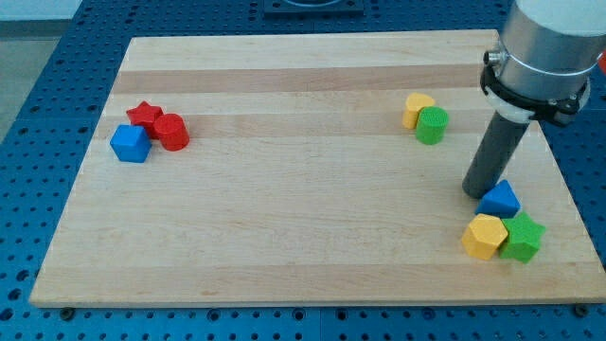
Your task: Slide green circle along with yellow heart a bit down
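The green circle (433, 125) stands on the wooden board (303, 237) at the view's upper right. The yellow heart (416, 109) touches it on its upper left side. My tip (474, 191) rests on the board below and to the right of the green circle, apart from it. The tip is right next to the blue triangle (500, 200), at that block's upper left.
A yellow hexagon (484, 236) and a green star (522, 237) sit side by side below the blue triangle, near the board's lower right corner. At the view's left, a red star (145, 116), a red cylinder (171, 132) and a blue cube (130, 144) cluster together.
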Controlling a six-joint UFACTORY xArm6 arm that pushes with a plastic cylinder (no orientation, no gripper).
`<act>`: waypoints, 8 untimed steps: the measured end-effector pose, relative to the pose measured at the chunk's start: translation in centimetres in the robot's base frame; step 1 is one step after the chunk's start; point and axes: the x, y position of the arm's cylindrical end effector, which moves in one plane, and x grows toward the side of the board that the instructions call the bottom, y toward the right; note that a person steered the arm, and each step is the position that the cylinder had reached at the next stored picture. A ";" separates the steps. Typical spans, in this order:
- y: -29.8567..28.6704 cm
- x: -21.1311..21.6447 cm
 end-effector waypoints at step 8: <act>-12.5 -16.1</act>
